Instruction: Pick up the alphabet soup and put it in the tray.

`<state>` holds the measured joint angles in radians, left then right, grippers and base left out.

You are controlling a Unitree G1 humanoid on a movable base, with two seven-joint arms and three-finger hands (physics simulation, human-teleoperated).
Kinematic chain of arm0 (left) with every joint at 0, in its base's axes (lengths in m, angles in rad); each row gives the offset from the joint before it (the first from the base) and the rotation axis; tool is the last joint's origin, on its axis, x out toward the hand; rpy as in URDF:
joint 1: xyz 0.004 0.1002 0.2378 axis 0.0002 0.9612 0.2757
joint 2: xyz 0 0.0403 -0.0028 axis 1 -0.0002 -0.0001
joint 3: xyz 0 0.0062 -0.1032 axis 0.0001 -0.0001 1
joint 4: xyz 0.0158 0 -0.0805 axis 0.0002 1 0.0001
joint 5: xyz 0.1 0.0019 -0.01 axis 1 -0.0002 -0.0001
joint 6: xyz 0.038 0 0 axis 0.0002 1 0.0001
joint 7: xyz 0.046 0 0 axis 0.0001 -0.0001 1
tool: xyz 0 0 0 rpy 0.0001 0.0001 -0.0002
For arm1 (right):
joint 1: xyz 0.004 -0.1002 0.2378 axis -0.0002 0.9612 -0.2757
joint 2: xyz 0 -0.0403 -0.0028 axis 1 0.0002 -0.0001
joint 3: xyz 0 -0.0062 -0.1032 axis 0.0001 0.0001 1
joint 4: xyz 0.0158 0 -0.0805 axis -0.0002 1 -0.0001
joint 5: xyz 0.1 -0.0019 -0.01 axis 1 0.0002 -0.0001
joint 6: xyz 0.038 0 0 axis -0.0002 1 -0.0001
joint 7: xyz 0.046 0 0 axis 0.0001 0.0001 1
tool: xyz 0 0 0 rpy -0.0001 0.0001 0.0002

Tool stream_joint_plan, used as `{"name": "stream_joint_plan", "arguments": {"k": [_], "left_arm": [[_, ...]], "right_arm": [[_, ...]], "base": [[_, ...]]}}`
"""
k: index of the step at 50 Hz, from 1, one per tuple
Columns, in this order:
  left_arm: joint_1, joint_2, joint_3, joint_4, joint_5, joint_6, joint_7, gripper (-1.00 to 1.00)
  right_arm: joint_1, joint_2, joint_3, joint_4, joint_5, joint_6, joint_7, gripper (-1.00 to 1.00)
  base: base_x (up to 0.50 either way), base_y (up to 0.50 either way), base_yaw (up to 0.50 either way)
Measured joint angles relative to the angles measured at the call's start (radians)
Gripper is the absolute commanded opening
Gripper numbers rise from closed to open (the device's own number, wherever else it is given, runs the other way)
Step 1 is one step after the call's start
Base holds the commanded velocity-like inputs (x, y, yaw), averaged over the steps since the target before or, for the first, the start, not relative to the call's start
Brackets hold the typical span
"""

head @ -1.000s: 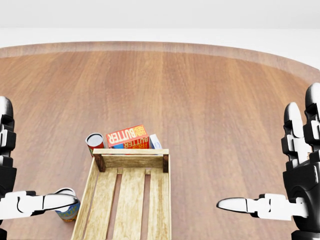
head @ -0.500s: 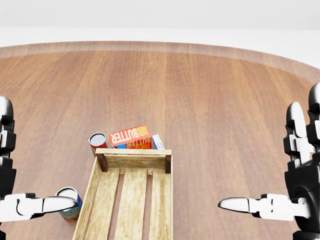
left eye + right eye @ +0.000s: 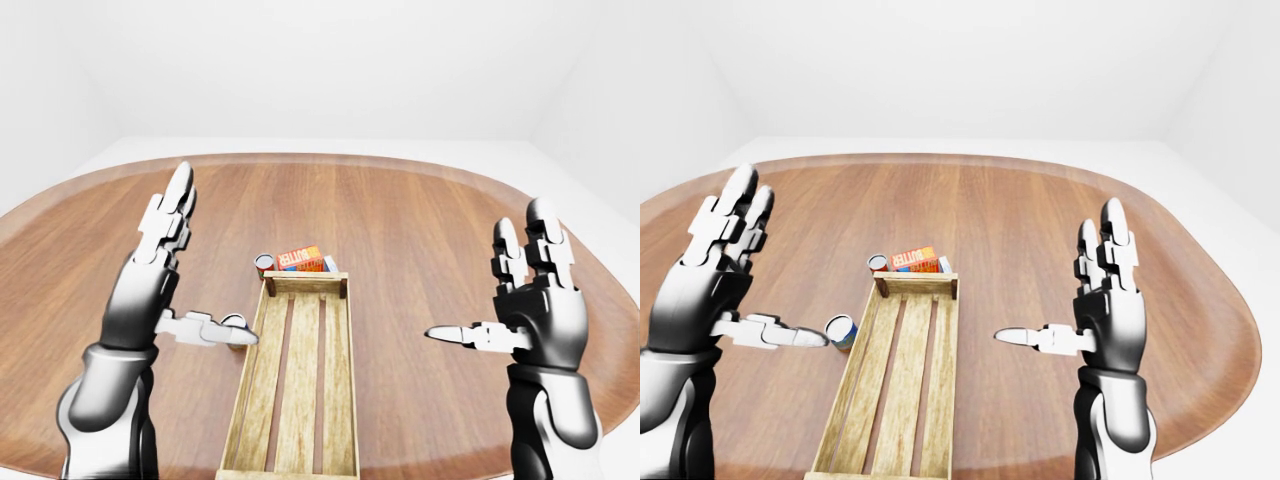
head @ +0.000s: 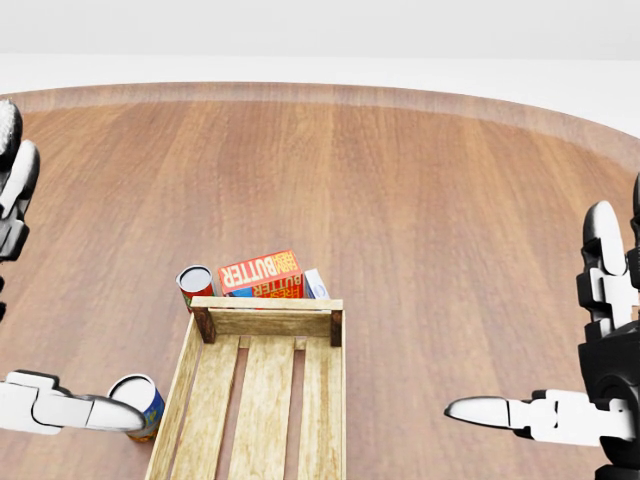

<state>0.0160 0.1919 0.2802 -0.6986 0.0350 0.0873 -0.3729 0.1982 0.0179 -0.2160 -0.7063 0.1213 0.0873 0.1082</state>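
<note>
Alphabet soup (image 4: 138,402) can upright on table (image 4: 420,200), just outside tray (image 4: 262,400) left wall. L hand (image 3: 715,290) fingers spread, empty, thumb tip just beside can, so nearer. R hand (image 3: 1102,305) also splayed, empty, well apart across tray.

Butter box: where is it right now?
Head view, just left of centre: the butter box lies on the table against the top end of the wooden tray, with a red can at its left.
</note>
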Motion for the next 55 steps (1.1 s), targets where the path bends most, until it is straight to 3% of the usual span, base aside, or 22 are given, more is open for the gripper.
{"name": "stream_joint_plan", "arguments": {"k": [14, 35, 45, 55], "left_arm": [[-0.088, 0.057, -0.009, 0.226, 0.362, 0.000, -0.133, 1.00], [-0.152, 0.113, -0.049, 0.481, 0.779, 0.000, -0.200, 1.00], [-0.174, 0.129, -0.059, 0.580, 0.924, 0.000, -0.211, 1.00], [-0.213, 0.142, -0.080, 0.705, 1.006, -0.003, -0.182, 1.00]], "right_arm": [[0.006, 0.004, -0.005, -0.035, 0.013, 0.000, 0.004, 1.00], [0.009, 0.007, -0.010, -0.060, 0.023, 0.000, 0.006, 1.00], [0.012, 0.009, -0.015, -0.072, 0.026, 0.000, 0.007, 1.00], [0.012, 0.010, -0.016, -0.075, 0.026, 0.000, 0.006, 1.00]], "base": [[0.00, 0.00, 0.00], [0.00, 0.00, 0.00], [0.00, 0.00, 0.00], [0.00, 0.00, 0.00]]}}
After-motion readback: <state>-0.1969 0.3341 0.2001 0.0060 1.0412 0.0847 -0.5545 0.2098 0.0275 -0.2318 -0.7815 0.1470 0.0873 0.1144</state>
